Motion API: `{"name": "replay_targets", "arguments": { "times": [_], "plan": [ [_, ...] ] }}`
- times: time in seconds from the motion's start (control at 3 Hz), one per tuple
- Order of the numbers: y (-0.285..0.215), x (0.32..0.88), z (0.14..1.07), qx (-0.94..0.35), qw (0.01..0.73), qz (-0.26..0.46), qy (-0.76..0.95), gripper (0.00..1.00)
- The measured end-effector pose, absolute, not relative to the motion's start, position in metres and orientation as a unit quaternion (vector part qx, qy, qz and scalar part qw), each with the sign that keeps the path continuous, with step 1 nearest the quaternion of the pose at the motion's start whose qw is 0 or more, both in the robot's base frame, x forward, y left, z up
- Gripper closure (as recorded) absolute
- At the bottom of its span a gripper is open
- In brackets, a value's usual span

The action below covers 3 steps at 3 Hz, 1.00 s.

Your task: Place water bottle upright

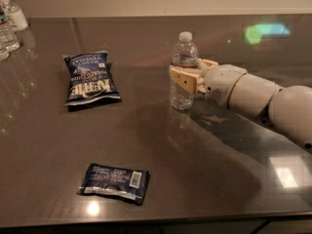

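Observation:
The water bottle (184, 50), small, clear and ribbed with a white cap, stands upright on the dark table (219, 179), right of centre toward the back. My gripper (191, 76) reaches in from the right at the bottle's mid-height. Its tan fingers (183, 80) sit on both sides of the bottle, one in front and one behind, now opening. The bottle's base rests on the table top. The white arm (253, 94) stretches off to the right edge.
A blue chip bag (88, 78) lies to the left of the bottle. A small dark snack packet (114, 182) lies near the front edge. A white pump-top bottle (13, 13) and other clear bottles (7, 35) stand at the far left corner.

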<state>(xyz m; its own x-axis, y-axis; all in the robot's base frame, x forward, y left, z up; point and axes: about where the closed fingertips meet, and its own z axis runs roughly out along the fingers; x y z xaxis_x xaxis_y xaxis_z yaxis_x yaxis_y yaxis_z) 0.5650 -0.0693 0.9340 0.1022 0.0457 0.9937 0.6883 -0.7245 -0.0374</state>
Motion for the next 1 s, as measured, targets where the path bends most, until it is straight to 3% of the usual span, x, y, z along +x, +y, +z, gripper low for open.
{"name": "replay_targets", "arguments": {
  "times": [0.67,1.0],
  "plan": [
    [-0.0706,0.5627,0.9284,-0.684,0.267,-0.624,-0.269,0.15],
    [-0.0715,0.5614,0.9259,-0.677,0.27,-0.628,-0.273,0.0]
  ]
}}
